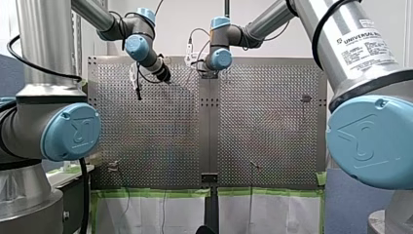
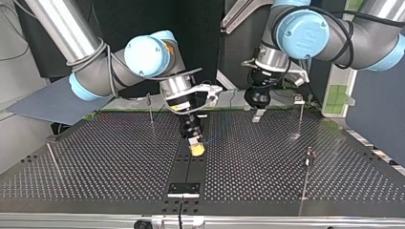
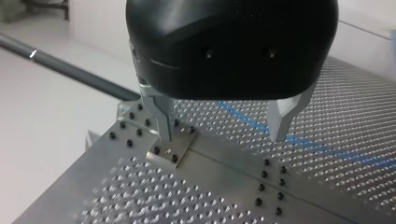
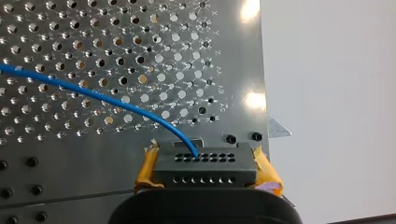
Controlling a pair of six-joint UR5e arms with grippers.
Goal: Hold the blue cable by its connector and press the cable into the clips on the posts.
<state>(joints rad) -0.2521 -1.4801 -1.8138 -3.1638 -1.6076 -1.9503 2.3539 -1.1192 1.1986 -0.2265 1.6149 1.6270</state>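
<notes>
Right wrist view: right pincer (image 4: 205, 172) pinching connector (image 4: 208, 161), blue cable (image 4: 93, 94) leaving it; left wrist view: left pincer (image 3: 222, 133) spread, pointing down over desk (image 3: 140, 196).

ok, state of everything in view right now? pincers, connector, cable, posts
right pincer: shut on the connector, a yellow pad on either side.
left pincer: open, empty, over the perforated table.
connector: clamped, cable running out of it.
blue cable: lying loose on the table, in no clip that shows.
posts: upright, no cable on them.
</notes>
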